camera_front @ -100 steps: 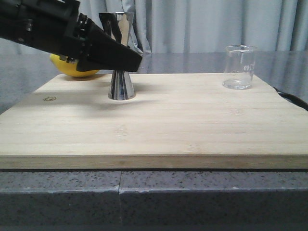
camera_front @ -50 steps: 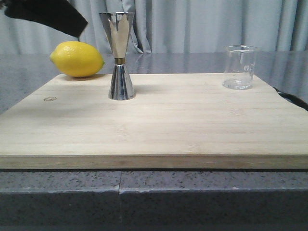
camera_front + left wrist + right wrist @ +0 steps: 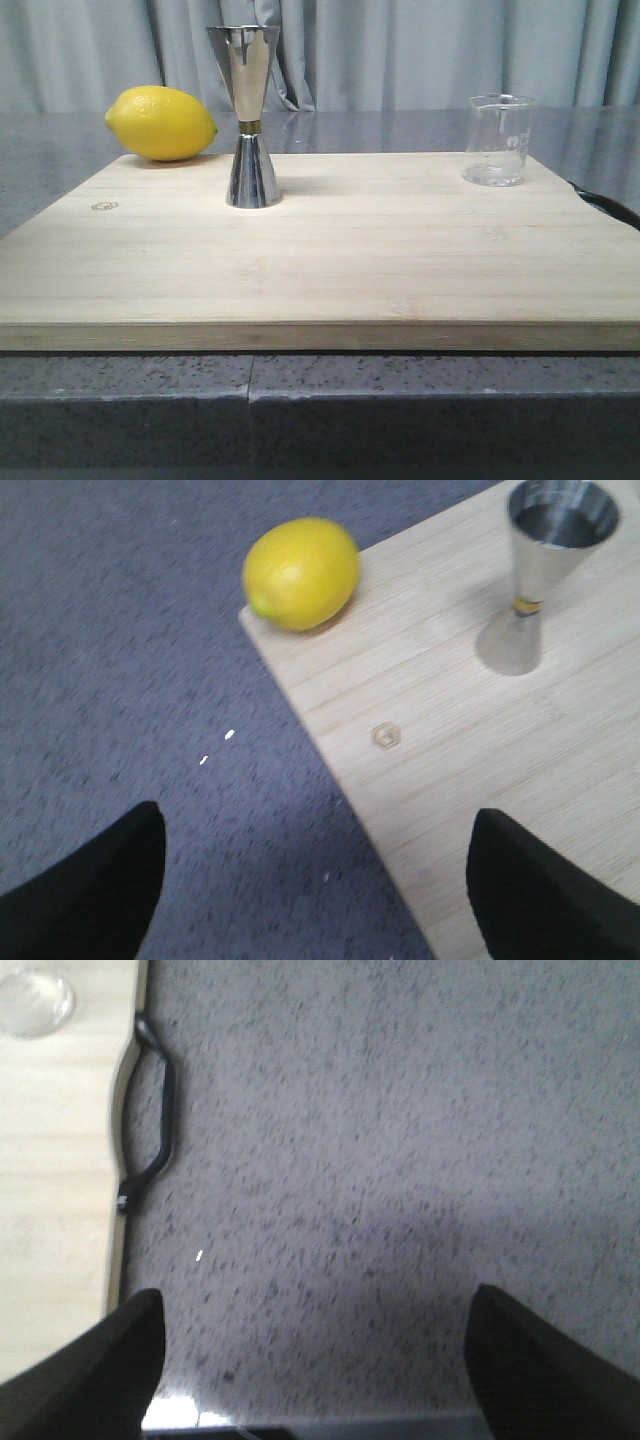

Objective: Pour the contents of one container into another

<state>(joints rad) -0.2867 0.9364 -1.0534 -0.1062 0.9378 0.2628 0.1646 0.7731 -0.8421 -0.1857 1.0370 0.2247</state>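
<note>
Beaker (image 3: 497, 140) upright at far right of board (image 3: 400, 270); jigger (image 3: 246, 118) upright far left, lemon (image 3: 160, 123) beside it. Front view shows neither arm. Wrist views: left gripper (image 3: 318, 880) and right gripper (image 3: 315, 1360) spread wide, holding nothing.

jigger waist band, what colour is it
Gold: a thin band at the narrow waist of the shiny steel jigger. It shows best in the front view.

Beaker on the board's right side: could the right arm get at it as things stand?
Probably yes. The beaker stands alone near the board's right edge, nothing beside it. The right pincer is open over the countertop just off that edge, nothing between.
</note>
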